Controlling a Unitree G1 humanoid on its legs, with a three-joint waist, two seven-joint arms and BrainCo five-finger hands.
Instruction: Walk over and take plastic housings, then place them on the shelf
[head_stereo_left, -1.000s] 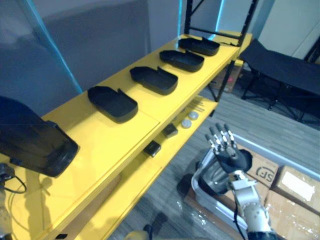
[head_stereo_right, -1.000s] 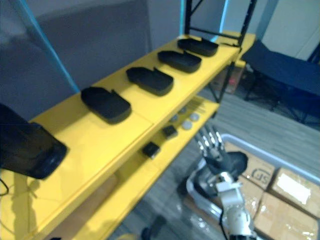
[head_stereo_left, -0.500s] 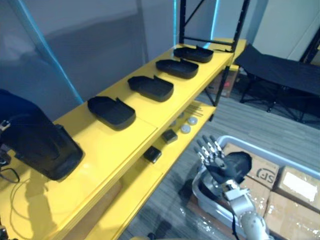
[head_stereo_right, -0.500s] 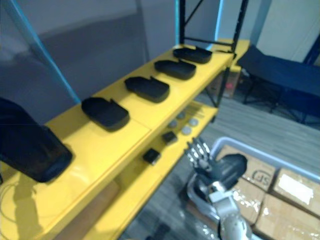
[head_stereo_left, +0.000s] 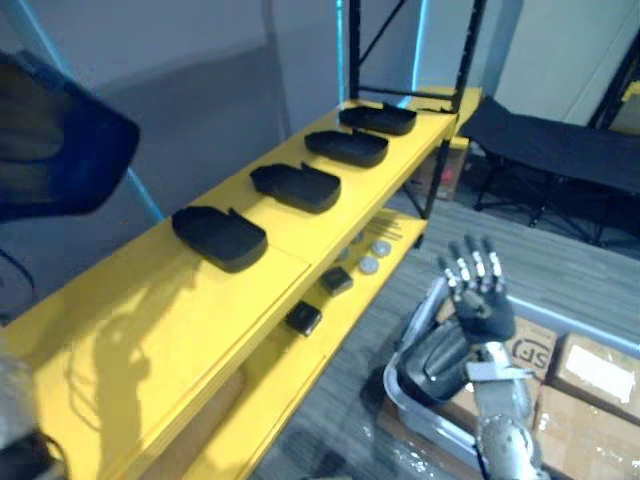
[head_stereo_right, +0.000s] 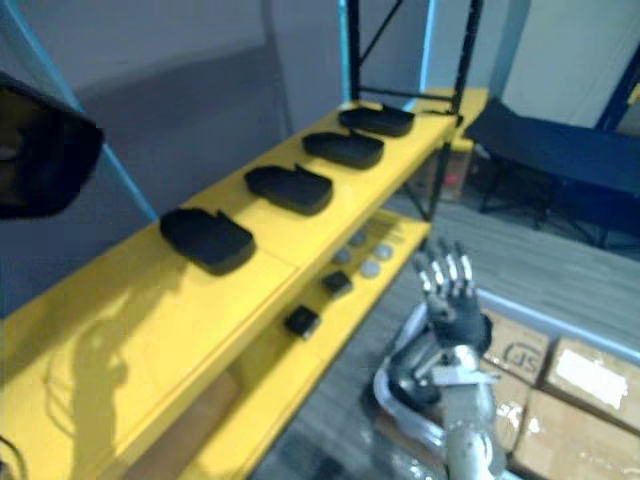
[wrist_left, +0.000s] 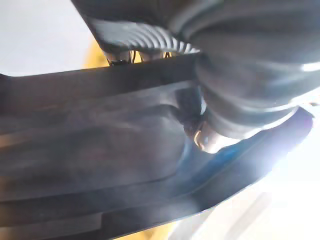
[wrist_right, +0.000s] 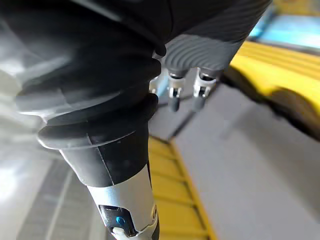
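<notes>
Left robot hand (wrist_left: 235, 100) clasping housing (wrist_left: 100, 145), above shelf (head_stereo_left: 180, 320)

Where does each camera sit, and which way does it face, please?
Left eye view: on the head, looking down along the yellow shelf and its placed housings; right robot hand open.
Right eye view: beside it, same scene; both share the shelf and the raised housing.
Left wrist view: on that wrist, facing the raised housing the left robot hand pinches.
Right wrist view: on that wrist, past straight fingers towards the shelf.
</notes>
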